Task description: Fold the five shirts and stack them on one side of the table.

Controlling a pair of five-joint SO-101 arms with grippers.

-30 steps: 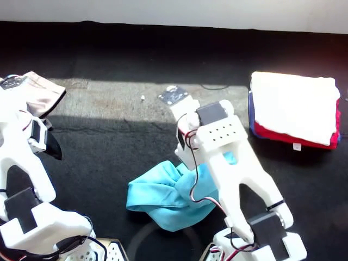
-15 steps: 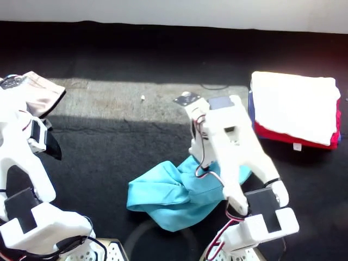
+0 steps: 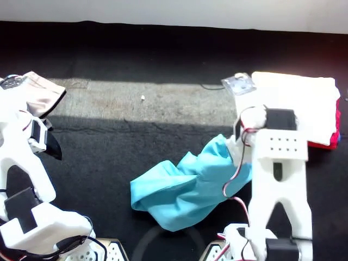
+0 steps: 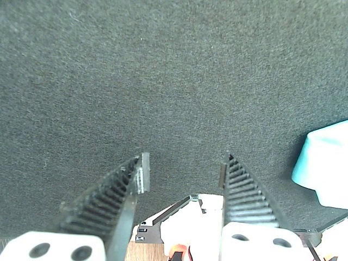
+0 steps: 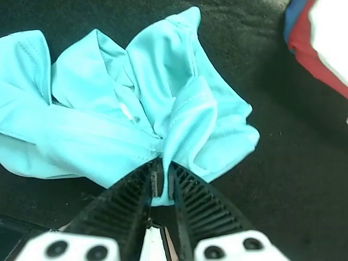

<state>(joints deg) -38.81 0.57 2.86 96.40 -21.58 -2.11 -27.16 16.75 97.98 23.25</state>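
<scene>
Toward four o'clock on the counter (image 3: 109, 136), the right jaws clenched the turquoise shirt (image 3: 185, 187), while the left jaws gaped at nine o'clock.

The right arm (image 3: 278, 163) covers the 3 o'clock end of the turquoise shirt (image 3: 185, 187) and a corner of the folded stack (image 3: 304, 100); the left arm (image 3: 16, 147) overlaps the beige shirt (image 3: 43, 92).

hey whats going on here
Two robot arms are working through a pile of shirts. The right hand is shut on a fold of the crumpled teal shirt, close to the stack of folded shirts on the right of the table. The left hand hangs open above bare table. A pinkish shirt lies at the far left.
</scene>
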